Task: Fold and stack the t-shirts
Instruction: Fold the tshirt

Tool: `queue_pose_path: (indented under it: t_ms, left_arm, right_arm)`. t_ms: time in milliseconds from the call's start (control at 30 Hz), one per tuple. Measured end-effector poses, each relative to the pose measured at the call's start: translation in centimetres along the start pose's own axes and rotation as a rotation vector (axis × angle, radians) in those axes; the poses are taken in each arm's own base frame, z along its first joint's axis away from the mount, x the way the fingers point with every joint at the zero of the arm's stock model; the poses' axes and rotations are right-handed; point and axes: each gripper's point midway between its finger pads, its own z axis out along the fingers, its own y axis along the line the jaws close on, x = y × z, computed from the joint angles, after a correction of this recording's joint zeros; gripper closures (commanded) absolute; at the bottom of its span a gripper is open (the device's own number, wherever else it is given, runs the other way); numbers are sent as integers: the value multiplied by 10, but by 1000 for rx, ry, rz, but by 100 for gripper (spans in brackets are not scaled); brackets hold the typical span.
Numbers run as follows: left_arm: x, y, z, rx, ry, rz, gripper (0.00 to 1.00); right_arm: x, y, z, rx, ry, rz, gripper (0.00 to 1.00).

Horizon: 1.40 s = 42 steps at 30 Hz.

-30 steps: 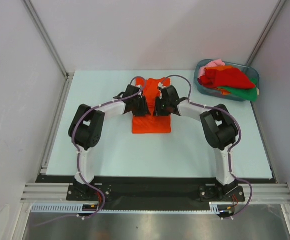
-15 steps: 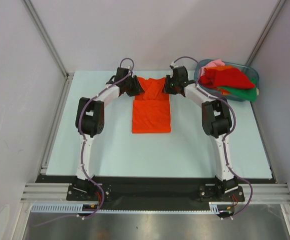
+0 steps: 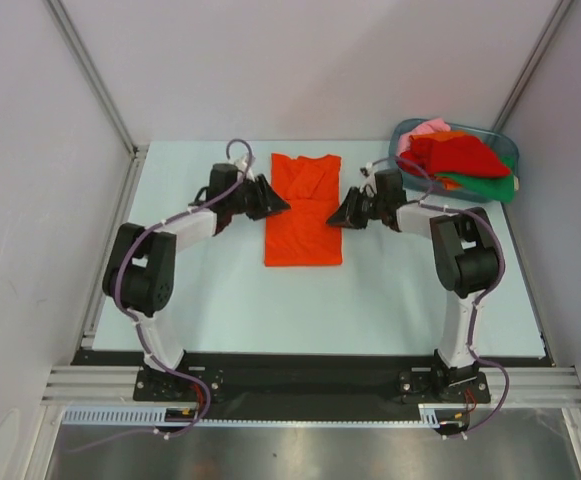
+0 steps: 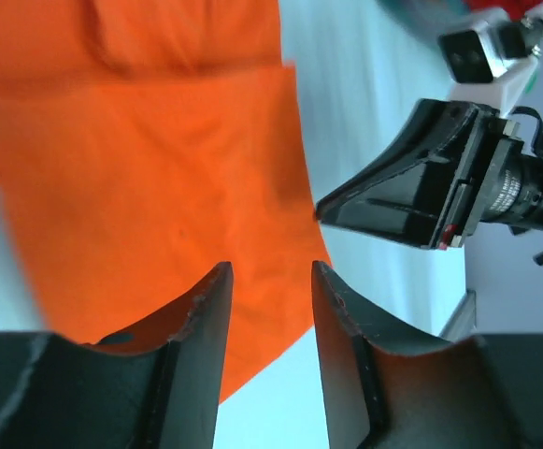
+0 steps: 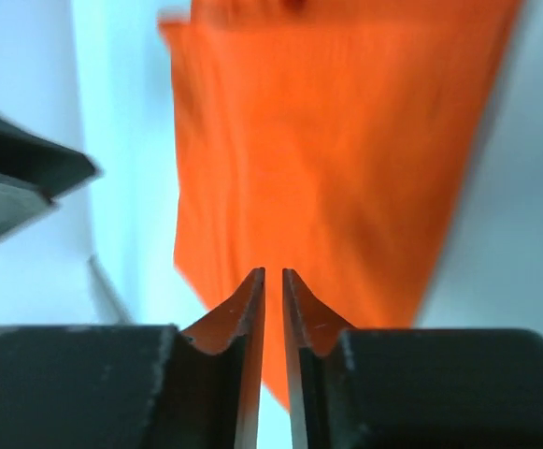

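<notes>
**Desk:** What fills the picture?

**Photographer:** A pale table (image 3: 220, 290), with a folded orange t-shirt (image 3: 303, 215) lying flat between the two claws. The left claw (image 3: 282, 206) points at its left edge and the right claw (image 3: 338, 217) at its right edge, tip facing tip across the cloth.

**Desk:** And the rest of the laundry?

**Photographer:** It sits beyond the right claw, on that claw's outer side and well apart from the left one. A bluish tub (image 3: 402, 170) there holds a heap of shirts (image 3: 455, 155), red on top, with pink, orange and green showing.

**Desk:** Are the claws holding anything?

**Photographer:** The left claw's wrist view shows its jaws parted partway, with a clear gap and nothing in it. The orange cloth lies below and just ahead of them. The right claw's jaws are drawn in to a thin slit over the cloth near its edge. I cannot tell whether any fabric is caught there.
</notes>
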Motion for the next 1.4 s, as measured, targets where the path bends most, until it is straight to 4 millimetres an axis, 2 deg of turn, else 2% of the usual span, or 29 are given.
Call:
queue_pose_path:
  t_ms: [33, 133, 167, 233, 400, 600, 667, 733, 833, 900, 933, 967, 1000, 1100, 1167, 1200, 1300, 1400]
  left_arm:
    - [14, -1, 3, 22, 23, -14, 56]
    - [73, 16, 18, 41, 127, -86, 59]
    - [93, 25, 21, 29, 165, -114, 59]
    - [116, 37, 22, 14, 209, -160, 58]
    - [112, 42, 17, 10, 176, -158, 57]
    - [121, 46, -10, -4, 158, -155, 53]
    - [127, 46, -18, -14, 167, -159, 52]
    - [127, 45, -22, -19, 171, -155, 51]
    - [119, 41, -20, -21, 170, -141, 52]
    - [105, 37, -14, -10, 153, -132, 51]
    - [96, 36, -10, -4, 139, -126, 50]
    - [84, 37, -5, 2, 120, -123, 48]
    - [77, 38, -1, 5, 106, -121, 48]
    - [49, 48, 9, 8, 53, -122, 47]
    - [30, 55, 17, 17, 15, -131, 48]
    - [20, 58, 22, 23, -2, -141, 50]
    - [0, 69, 39, 41, -35, -176, 50]
    - [-8, 82, 60, 50, -30, -216, 51]
  right_arm:
    - [16, 0, 2, -33, 27, 35, 87]
    - [58, -5, 6, -95, 114, 123, 88]
    - [66, -7, 6, -109, 127, 139, 88]
    - [76, -10, 5, -123, 142, 150, 88]
    - [90, -23, -4, -111, 146, 164, 87]
    - [90, -36, -34, -47, 108, 133, 87]
    - [89, -32, -42, -31, 101, 115, 87]
    - [87, -19, -45, -38, 95, 82, 86]
    - [83, 7, -41, -76, 97, 22, 86]
    - [78, 22, -33, -106, 95, -4, 83]
    - [75, 27, -29, -122, 90, -15, 71]
    - [73, 30, -25, -129, 85, -17, 67]
    - [70, 29, -21, -130, 80, -18, 64]
    - [54, 21, -8, -122, 60, -15, 66]
    - [31, 16, 6, -143, 30, -11, 74]
    - [18, 13, 13, -154, 11, -7, 81]
    - [-14, 0, 29, -182, -35, 27, 82]
    - [-39, -19, 45, -195, -70, 66, 83]
